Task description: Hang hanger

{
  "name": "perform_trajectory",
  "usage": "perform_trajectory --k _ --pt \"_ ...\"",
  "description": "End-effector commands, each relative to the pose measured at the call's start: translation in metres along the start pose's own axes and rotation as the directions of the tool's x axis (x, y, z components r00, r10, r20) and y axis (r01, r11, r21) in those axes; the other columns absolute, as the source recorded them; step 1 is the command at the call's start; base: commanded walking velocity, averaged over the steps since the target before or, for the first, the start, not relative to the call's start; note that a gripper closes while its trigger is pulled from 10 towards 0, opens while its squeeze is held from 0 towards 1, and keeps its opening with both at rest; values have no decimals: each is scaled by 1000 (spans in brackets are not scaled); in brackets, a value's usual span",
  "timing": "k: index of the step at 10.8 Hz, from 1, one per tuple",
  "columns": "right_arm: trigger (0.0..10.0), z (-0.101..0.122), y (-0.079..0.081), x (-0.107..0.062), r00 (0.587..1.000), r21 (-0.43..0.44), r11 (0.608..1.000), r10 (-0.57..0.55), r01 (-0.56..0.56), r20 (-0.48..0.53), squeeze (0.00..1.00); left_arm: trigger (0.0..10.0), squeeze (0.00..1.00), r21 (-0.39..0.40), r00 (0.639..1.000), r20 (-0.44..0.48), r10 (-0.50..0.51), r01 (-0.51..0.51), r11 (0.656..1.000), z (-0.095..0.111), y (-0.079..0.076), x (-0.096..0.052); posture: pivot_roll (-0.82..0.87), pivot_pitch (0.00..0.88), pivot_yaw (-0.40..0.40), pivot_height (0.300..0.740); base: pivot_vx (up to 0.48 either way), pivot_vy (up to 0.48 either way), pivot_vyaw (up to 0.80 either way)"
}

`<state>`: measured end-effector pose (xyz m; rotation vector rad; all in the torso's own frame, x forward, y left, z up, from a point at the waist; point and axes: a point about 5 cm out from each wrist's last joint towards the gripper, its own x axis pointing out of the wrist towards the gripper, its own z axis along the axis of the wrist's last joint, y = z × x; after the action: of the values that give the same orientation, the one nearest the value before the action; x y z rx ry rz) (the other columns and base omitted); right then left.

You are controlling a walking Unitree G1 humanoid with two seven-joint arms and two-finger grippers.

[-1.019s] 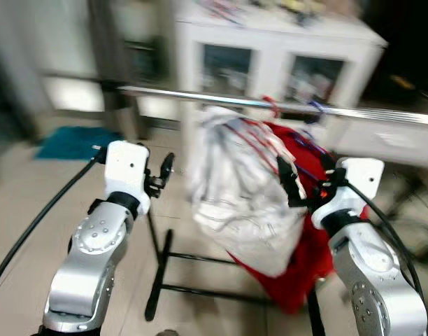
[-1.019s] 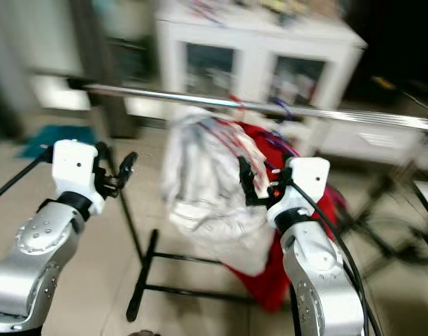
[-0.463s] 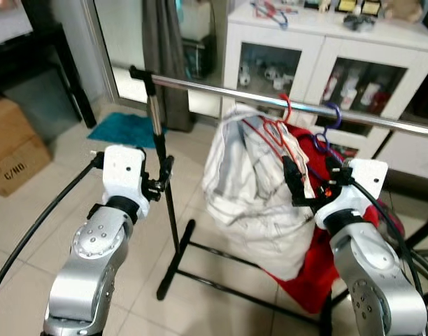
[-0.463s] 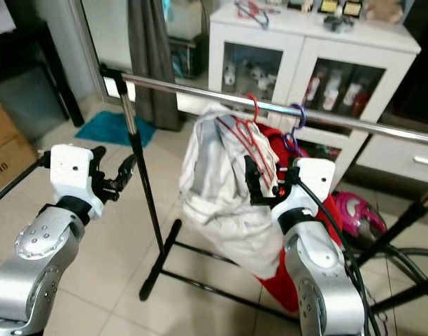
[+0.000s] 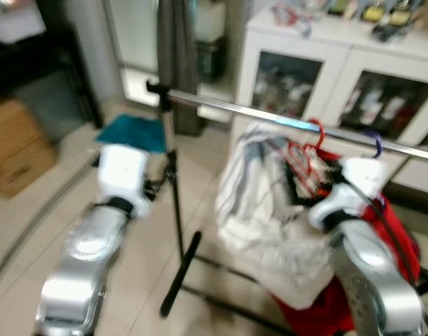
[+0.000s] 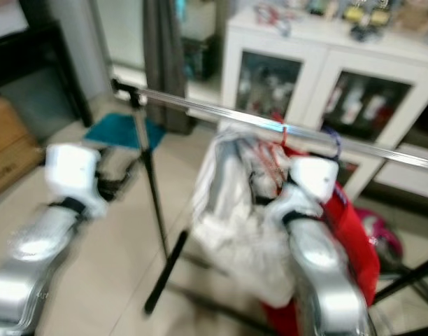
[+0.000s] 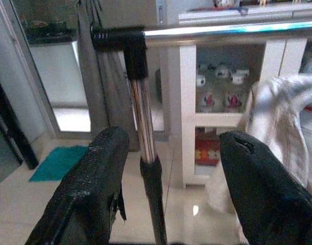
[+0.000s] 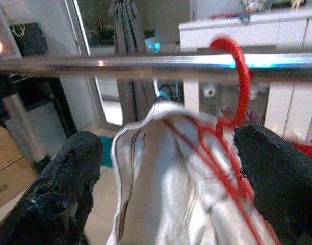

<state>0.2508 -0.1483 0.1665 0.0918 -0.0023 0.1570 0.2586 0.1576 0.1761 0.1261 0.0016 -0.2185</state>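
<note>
A metal clothes rail (image 5: pixel 270 117) spans the room. On it a white garment (image 8: pixel 166 194) hangs from a red hanger (image 8: pixel 236 81), hook over the rail. The right gripper (image 8: pixel 169 178) is spread around them; the left gripper (image 7: pixel 171 189) is open short of the rail's upright post (image 7: pixel 143 132).

The head camera has swung and blurred again after a sharp moment half a second ago, so the whole scene sits shifted rightward. The right gripper (image 8: pixel 166 168), which was already at the white garment (image 5: pixel 270 210), has moved only slightly and is spread around it and the red hanger (image 8: pixel 232 87) on the rail (image 5: pixel 270 115).
</note>
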Motion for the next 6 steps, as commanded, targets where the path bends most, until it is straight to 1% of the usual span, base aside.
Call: perform_trajectory --k 1,2,3,4,5,6 --pt "10000 5 -9 -3 1000 -16 1000 -14 14 2 0 10000 0 -23 998 22 -53 53 998 4 -10 1 -38 0 -18 740 0 0 0" --pt "10000 12 -9 -4 999 -12 999 47 -47 14 0 10000 0 -11 995 14 -98 99 995 4 -13 0 -37 0 -19 740 0 0 0" --pt "10000 14 -10 -4 997 -11 997 75 -75 8 0 10000 0 6 990 17 -138 138 990 4 -15 -1 -38 0 -21 740 0 0 0" --pt "10000 16 -15 -5 995 -49 994 93 -95 -38 0 10000 0 -1 966 1 -258 258 966 3 -22 -5 -41 0 -26 740 0 0 0" --pt "10000 14 -22 -5 991 -71 993 90 -97 -103 0 10000 0 0 934 -6 -357 357 934 3 -26 -9 -43 0 -29 740 0 0 0" --pt "10000 14 -27 -5 986 -70 993 86 -96 -141 0 10000 0 5 901 -8 -433 433 901 4 -29 -12 -44 0 -29 740 0 0 0"
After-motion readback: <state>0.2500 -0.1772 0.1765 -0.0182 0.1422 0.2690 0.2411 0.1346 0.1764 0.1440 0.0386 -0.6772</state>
